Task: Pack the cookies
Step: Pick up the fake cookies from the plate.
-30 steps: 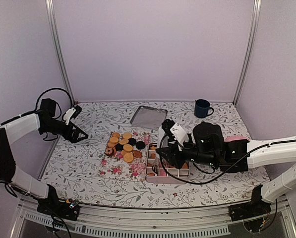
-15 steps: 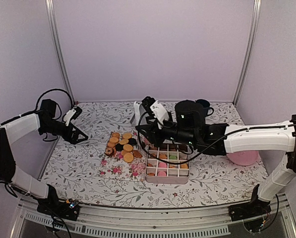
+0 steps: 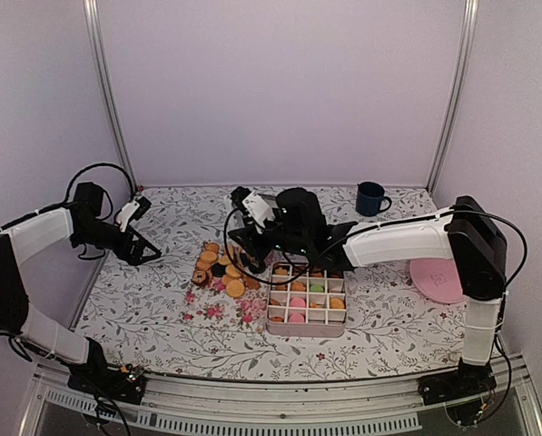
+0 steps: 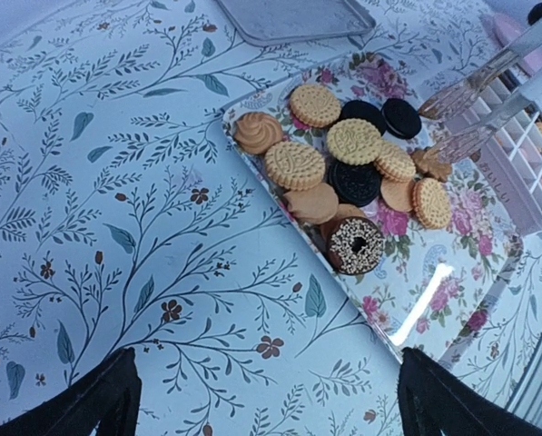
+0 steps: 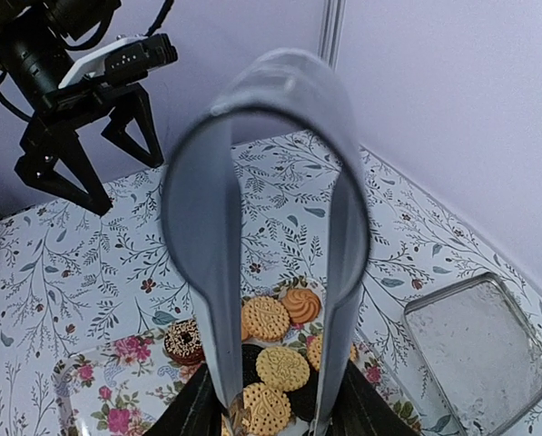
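My right hand is clamped on clear tongs, their tips down by the cookies heaped on the flowered tray. Beyond, my left hand hangs wide open and empty above the table.

- Dark blue mug stands upright at the back of the table, right of centre, handle to the right.
- Pink plate lies flat at the right edge.
- Grey metal tray sits lower right in the right wrist view.
- Leaf-patterned tablecloth covers the whole table.
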You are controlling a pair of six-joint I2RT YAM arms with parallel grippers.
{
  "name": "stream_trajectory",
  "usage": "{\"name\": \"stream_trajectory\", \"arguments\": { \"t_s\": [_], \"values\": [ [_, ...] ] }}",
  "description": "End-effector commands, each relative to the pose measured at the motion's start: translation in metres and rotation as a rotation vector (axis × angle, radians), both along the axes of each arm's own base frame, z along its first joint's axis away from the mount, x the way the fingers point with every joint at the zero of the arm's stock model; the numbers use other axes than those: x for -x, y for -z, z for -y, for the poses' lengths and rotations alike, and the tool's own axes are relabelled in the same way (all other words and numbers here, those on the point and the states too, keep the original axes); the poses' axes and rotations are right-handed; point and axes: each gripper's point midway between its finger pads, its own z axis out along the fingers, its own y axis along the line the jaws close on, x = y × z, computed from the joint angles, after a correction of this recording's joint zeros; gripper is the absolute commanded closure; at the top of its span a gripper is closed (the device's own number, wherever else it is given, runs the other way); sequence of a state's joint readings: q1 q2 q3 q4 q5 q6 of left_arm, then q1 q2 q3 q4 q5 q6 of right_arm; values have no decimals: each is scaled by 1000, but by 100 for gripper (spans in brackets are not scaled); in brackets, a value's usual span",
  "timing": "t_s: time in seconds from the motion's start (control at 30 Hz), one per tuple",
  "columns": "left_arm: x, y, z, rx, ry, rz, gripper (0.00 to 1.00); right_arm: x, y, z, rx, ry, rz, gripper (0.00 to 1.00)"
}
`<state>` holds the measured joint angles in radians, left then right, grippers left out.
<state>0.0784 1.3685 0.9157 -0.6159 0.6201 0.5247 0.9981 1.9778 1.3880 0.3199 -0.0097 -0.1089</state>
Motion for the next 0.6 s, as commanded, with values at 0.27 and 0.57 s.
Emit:
{"name": "stream_trajectory", "arguments": {
  "t_s": [0.27,0.57],
  "values": [
    [5,-1,4,2,21,-5,1,-1,19,-11,-19,-41,-24,59],
    [6,-2,4,6,24,-6,1,20,31,-9,-30,-110,-111,59]
  ]
}}
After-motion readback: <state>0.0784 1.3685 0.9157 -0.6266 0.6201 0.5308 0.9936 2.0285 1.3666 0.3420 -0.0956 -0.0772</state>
